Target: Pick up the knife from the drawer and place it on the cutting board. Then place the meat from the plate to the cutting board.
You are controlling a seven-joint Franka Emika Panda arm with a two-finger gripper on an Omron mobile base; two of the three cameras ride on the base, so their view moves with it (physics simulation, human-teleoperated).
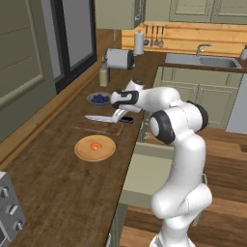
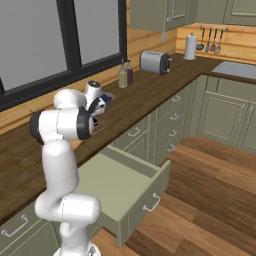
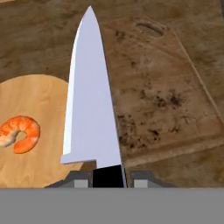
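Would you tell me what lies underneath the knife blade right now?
In the hand view, the knife, shut in the gripper, hangs over the cutting board edge and the plate rim. The meat lies uncovered beside it. The strip directly beneath the blade is hidden.

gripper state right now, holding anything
gripper: shut on the knife, fingers clamped on its black handle, blade pointing out over the cutting board and the plate.
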